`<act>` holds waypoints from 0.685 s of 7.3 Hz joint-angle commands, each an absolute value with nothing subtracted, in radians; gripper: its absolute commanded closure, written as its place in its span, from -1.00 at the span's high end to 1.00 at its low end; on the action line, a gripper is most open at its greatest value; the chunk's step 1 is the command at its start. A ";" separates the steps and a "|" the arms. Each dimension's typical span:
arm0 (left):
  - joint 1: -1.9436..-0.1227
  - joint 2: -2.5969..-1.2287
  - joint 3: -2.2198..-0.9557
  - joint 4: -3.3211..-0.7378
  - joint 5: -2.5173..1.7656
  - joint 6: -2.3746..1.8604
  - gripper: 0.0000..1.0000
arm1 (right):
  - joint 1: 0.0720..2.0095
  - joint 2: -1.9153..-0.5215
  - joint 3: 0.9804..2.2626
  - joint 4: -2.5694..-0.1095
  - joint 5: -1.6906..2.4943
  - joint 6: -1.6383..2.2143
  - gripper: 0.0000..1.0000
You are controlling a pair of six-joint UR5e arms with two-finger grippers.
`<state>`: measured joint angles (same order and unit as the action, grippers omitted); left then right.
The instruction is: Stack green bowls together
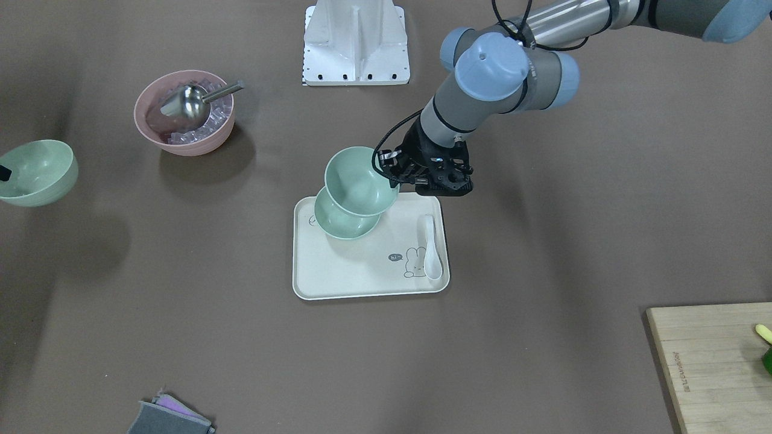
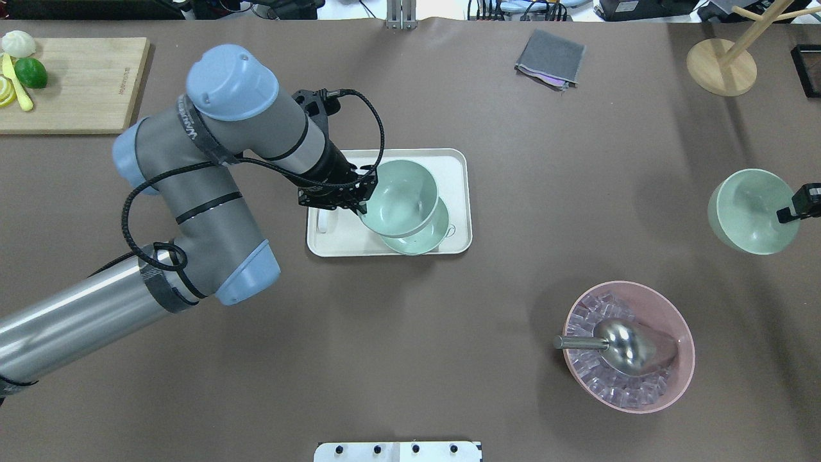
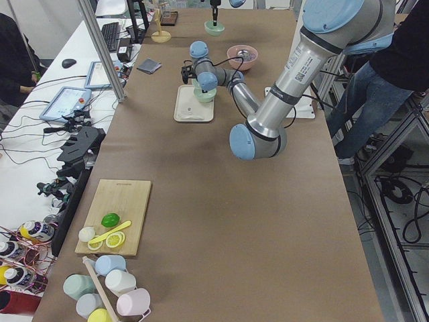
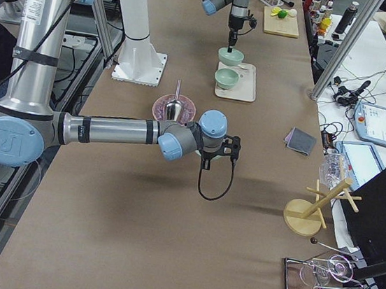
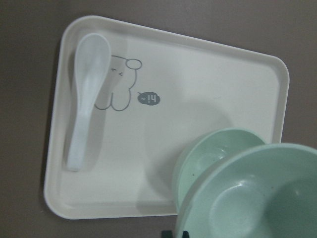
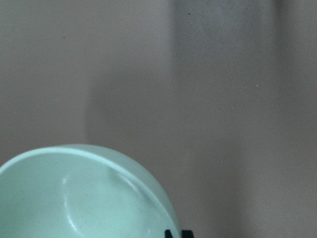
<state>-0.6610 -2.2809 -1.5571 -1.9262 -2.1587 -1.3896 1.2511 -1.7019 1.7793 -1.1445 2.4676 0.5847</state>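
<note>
Overhead: left gripper [image 2: 364,202] pinches held bowl [image 2: 399,196] rim, bowl at its 3 o'clock; second bowl [image 2: 423,239] below at 5 o'clock, on tray [image 2: 457,186] with spoon [image 1: 429,244]; right gripper [image 2: 787,215] pinches third bowl [image 2: 747,212].

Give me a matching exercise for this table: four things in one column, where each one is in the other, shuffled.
1. white spoon
2. metal scoop
3. raised green bowl
4. lone green bowl

A. held by the right gripper
B. lying on the cream tray
C. in the pink bowl
D. held by the left gripper

Pairs: 1-B, 2-C, 3-D, 4-A.
</note>
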 commanded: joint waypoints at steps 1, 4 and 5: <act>-0.634 -2.304 -1.496 -2.008 -2.114 -1.433 -1.00 | 1.252 -1.695 1.779 -1.144 2.468 0.592 -1.00; -0.630 -2.307 -1.476 -2.013 -2.114 -1.431 -1.00 | 1.252 -1.689 1.779 -1.144 2.470 0.594 -1.00; -0.627 -2.307 -1.467 -2.013 -2.114 -1.430 -1.00 | 1.252 -1.689 1.779 -1.144 2.470 0.595 -1.00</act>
<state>-0.6304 -2.3065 -1.4777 -2.0109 -2.1140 -1.4315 1.2517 -1.6894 1.7793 -1.1444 2.4692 0.5938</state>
